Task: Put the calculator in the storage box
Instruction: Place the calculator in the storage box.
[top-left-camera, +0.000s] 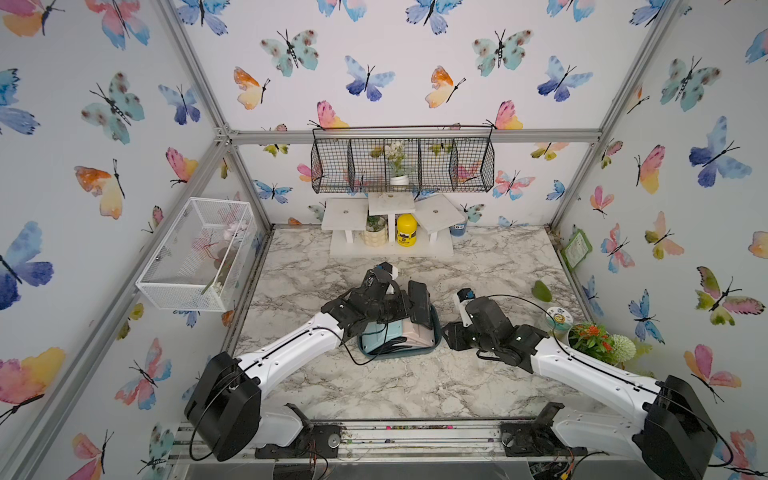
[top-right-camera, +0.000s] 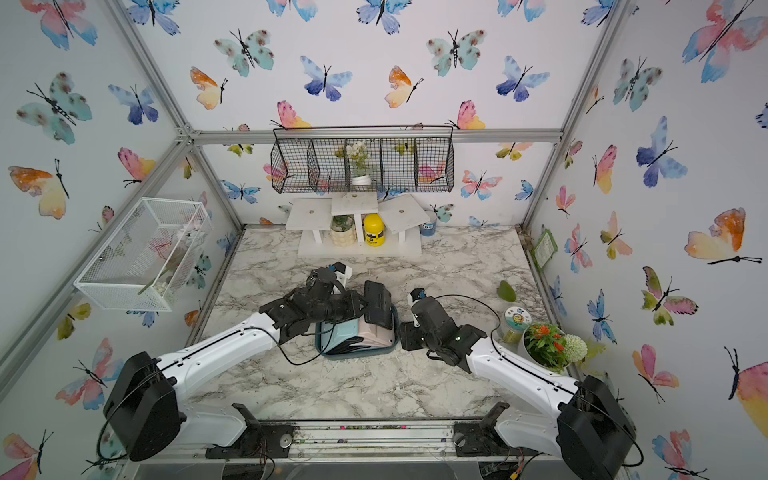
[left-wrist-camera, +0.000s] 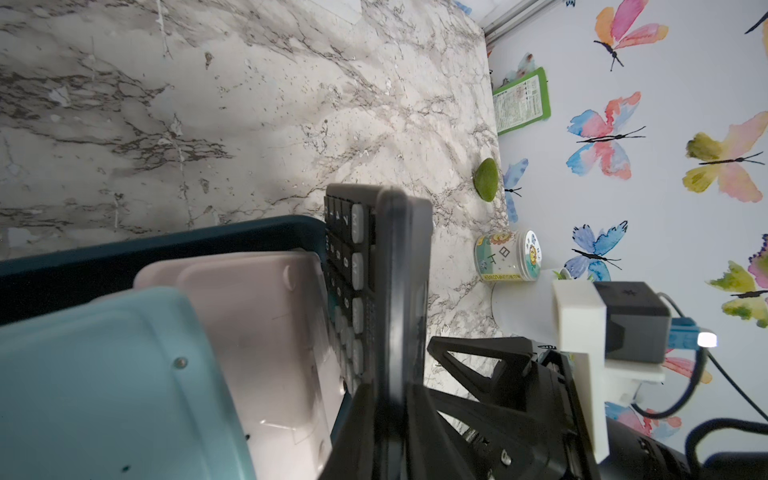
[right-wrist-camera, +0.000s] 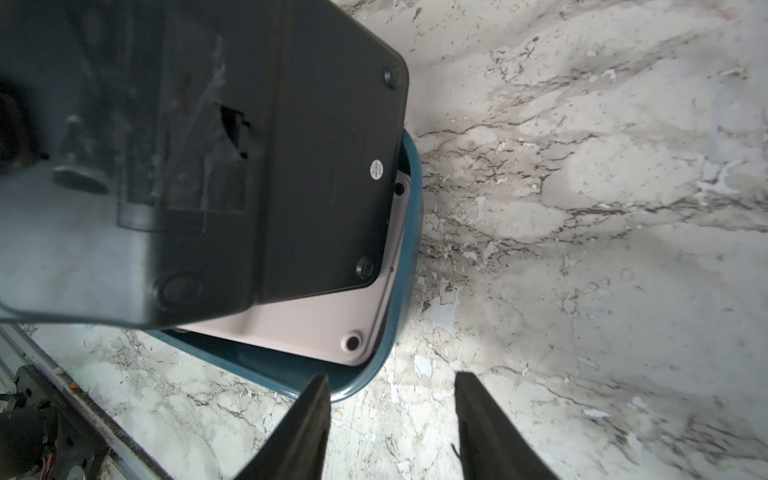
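A black calculator (top-left-camera: 419, 305) (top-right-camera: 377, 305) stands tilted on its edge over the right end of the dark teal storage box (top-left-camera: 399, 353) (top-right-camera: 361, 352). My left gripper (top-left-camera: 400, 309) (left-wrist-camera: 392, 415) is shut on its upper edge; its keys (left-wrist-camera: 357, 266) face the box. In the right wrist view the calculator's dark back (right-wrist-camera: 291, 166) overhangs the box rim (right-wrist-camera: 409, 257). A pale pink slab (top-left-camera: 415, 332) (left-wrist-camera: 249, 311) and a light blue one (top-left-camera: 376, 332) (left-wrist-camera: 104, 374) lie in the box. My right gripper (top-left-camera: 451, 336) (right-wrist-camera: 392, 386) is open, empty, just right of the box.
A flower pot (top-left-camera: 594, 340), a small printed jar (top-left-camera: 559, 318) and a green leaf-shaped piece (top-left-camera: 542, 291) sit along the right wall. A white stand (top-left-camera: 392, 232) with a yellow bottle is at the back. A white mesh basket (top-left-camera: 195, 253) and a black wire basket (top-left-camera: 403, 164) hang on the walls.
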